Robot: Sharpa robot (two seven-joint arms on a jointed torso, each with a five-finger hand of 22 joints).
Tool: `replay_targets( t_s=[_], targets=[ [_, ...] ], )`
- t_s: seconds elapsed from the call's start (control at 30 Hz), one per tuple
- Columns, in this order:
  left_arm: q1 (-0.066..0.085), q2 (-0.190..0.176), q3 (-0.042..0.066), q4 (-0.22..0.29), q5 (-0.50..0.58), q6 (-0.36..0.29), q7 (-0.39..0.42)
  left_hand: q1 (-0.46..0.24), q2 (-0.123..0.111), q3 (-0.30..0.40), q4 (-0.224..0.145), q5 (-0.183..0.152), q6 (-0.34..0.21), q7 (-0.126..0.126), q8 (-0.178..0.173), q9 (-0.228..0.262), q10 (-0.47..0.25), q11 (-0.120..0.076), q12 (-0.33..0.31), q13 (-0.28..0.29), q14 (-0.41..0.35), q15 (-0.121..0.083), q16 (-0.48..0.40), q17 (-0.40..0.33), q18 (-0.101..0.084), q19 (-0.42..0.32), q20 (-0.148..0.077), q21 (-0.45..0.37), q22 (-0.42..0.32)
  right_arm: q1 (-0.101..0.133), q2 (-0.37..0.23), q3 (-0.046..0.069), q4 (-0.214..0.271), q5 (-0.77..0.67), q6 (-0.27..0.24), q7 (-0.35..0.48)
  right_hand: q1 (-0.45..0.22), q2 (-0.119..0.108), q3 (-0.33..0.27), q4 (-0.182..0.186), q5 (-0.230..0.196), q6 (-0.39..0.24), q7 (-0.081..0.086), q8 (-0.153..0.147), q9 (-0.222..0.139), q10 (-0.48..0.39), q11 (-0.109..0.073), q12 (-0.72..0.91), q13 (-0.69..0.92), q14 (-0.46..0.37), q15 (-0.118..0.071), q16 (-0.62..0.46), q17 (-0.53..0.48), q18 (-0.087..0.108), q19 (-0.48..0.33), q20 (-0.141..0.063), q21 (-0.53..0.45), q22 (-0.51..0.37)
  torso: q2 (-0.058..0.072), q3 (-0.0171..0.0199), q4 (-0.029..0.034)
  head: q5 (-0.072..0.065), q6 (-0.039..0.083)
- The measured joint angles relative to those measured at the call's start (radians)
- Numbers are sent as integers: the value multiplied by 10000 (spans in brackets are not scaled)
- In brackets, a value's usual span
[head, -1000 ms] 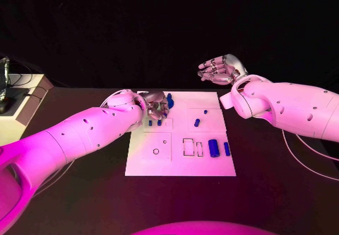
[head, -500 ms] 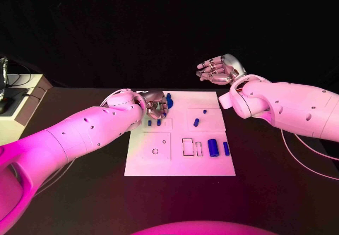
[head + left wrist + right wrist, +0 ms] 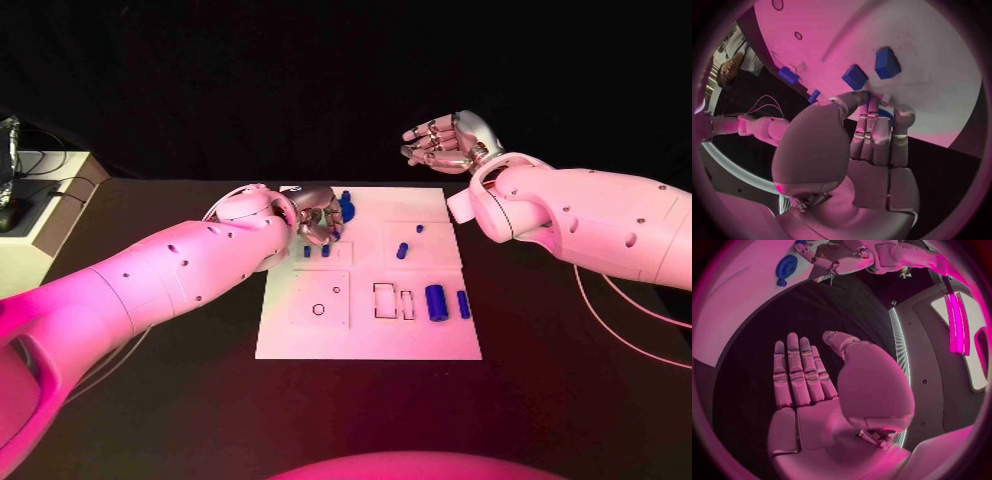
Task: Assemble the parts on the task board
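left robot hand (image 3: 315, 218): I see it pinching a blue part (image 3: 345, 208) over the task board (image 3: 369, 330)
right robot hand (image 3: 450, 142): raised, fingers apart, holding nothing

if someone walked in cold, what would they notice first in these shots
Probably the white task board in the middle of the black table, dotted with small blue parts. Next, the left hand bent over the board's far left corner among the parts there, while the right hand is raised beyond the far edge, holding nothing.

Black table (image 3: 173, 400) under everything, dark backdrop behind. At its far left corner stood a pale box-like unit (image 3: 41, 205) with a dark cable (image 3: 58, 185) lying across its top.
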Motion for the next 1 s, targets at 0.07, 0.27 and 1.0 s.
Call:
replay_targets(
  t_s=[0.07,0.27,1.0],
  targets=[
    [-8,-125,1,150,63,-65,13,0,0,-28,-28,0,35,35,0,0,34,-34,-59,0,37,36,0,49,-150,4,-4,62,29,0,-7,0,-1,0,0,0,0,0,0,0,0,0,0,0,0,0,0,0,0,0,0,0,0,0,0,0,0,0,-2,-8,1,6,7],
    [-15,-440,188,554,267,-320,80,0,0,0,-56,0,36,37,-1,0,69,2,-146,-1,71,2,0,94,-157,39,30,62,70,0,-25,0,-6,0,2,0,0,0,0,0,0,0,0,0,0,0,0,0,-8,0,0,0,0,1,0,0,0,0,-11,-14,19,12,36],
    [-70,-1248,582,1109,624,-232,-15,-1,-2,28,-84,0,33,36,-37,-4,141,3,-241,-4,106,37,39,123,-156,73,-5,110,93,0,-138,0,9,-1,22,-2,0,0,0,0,0,0,0,0,-2,1,1,0,-7,0,0,0,-8,0,0,0,0,-8,-41,-37,41,83,20]
  ],
)
